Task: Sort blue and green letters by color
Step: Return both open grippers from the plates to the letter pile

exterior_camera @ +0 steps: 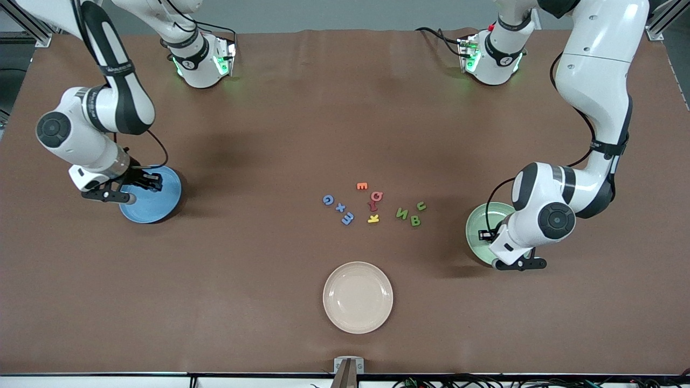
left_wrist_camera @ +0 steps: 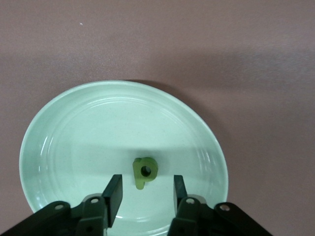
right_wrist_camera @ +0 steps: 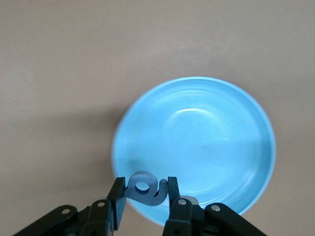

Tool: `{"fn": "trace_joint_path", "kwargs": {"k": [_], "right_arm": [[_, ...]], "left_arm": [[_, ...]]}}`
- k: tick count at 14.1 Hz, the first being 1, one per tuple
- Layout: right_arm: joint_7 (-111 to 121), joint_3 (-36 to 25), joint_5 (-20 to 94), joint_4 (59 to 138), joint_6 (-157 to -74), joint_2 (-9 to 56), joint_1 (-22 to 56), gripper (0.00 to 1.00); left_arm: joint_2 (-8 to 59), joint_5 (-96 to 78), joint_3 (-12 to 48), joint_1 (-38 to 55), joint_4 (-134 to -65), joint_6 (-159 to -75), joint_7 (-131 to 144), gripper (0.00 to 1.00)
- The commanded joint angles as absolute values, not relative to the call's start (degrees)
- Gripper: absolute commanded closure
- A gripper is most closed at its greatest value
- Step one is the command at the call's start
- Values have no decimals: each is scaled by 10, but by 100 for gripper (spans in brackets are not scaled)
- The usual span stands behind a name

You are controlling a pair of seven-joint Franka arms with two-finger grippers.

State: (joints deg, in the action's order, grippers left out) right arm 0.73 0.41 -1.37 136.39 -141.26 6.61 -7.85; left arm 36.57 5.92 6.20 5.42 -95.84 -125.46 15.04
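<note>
Letters lay bunched near the middle of the brown table: three blue letters toward the right arm's end, three green letters toward the left arm's end, and between them an orange letter, two red letters and a yellow letter, all close together though the blue and green groups stood apart. A cream plate, nearer the front camera than the cluster, held nothing.

The left gripper hung over the pale green plate at its own end of the table, fingers spread apart with nothing between them; a green letter with a round hole lay in the plate just under them. The right gripper was over the rim of the blue plate at its end, clamped on a curled blue letter.

Bare tabletop stretched wide between each coloured plate and the cluster. Both plates sat well in from the table's edges.
</note>
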Motion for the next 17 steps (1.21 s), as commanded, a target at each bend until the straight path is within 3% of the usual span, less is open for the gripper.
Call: {"fn": "trace_joint_path", "kwargs": {"k": [1,2,3,5,6,11,17], "right_arm": [[60,17,-11,1377,-1453,87,-120,100],[72,17,-11,1377,-1462,100,-131,100],[74,17,-11,1377,-1466,107,-137,92],[64,18,-6,1376,-1463,112,-139,22],[64,18,3,1376,-1463,115,-139,2],[3,20,11,1368,-1433,110,-108,0],[-331,19,10,1320,-1393,105,73,0]], "left_arm": [[328,71,75,61,-985,-1255,160,50],[325,71,83,65,-986,-1254,163,50],[324,71,91,69,-989,-1252,176,49],[324,71,118,76,-989,-1252,219,49],[325,71,126,85,-988,-1252,241,49],[344,70,127,153,-988,-1258,333,49],[360,70,127,185,-998,-1281,388,49]]}}
